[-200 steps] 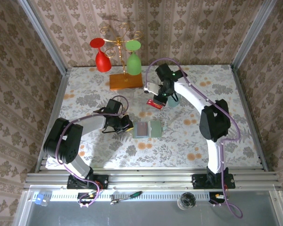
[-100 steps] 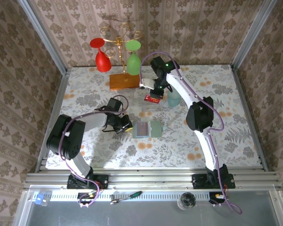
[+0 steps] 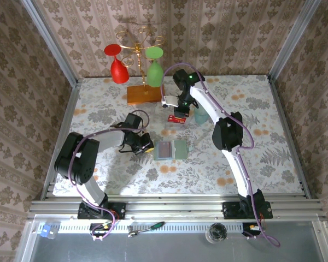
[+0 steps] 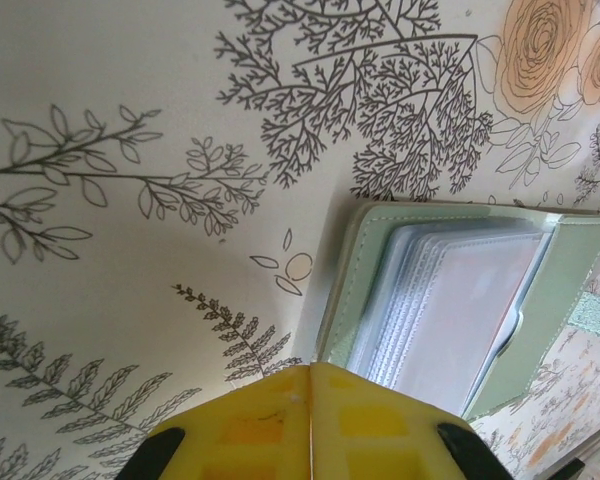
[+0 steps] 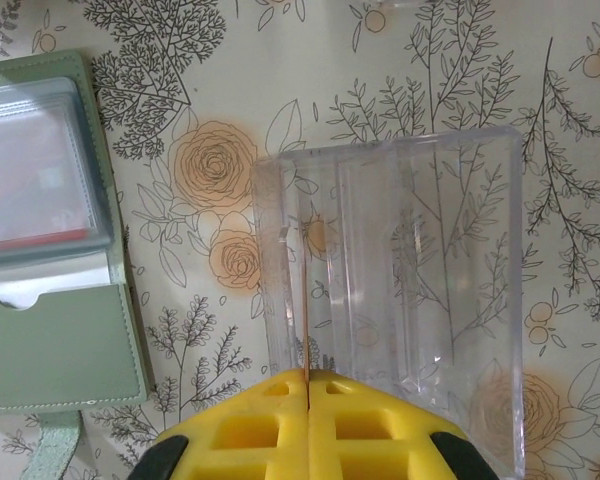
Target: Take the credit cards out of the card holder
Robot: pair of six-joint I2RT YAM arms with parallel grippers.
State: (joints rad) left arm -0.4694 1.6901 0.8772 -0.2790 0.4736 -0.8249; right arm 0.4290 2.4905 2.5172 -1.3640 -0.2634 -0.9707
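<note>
Shows the card holder [image 3: 172, 149] lying open at centre of the overhead frame. Shows the left gripper [image 4: 310, 390] pressed together, empty, just beside its left edge. Above centre, shows the right gripper [image 5: 308, 388] clamped on a red credit card [image 3: 175, 119] over the clear box [image 5: 410, 270].

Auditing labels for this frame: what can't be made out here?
- Right wrist: card sits edge-on in the right claw, so its face is hidden.
- Left wrist: card holder is cut off by the right edge, and cloudy plastic blurs how many cards are inside.
- Top external: left claw is too small to tell whether it touches the holder.
</note>
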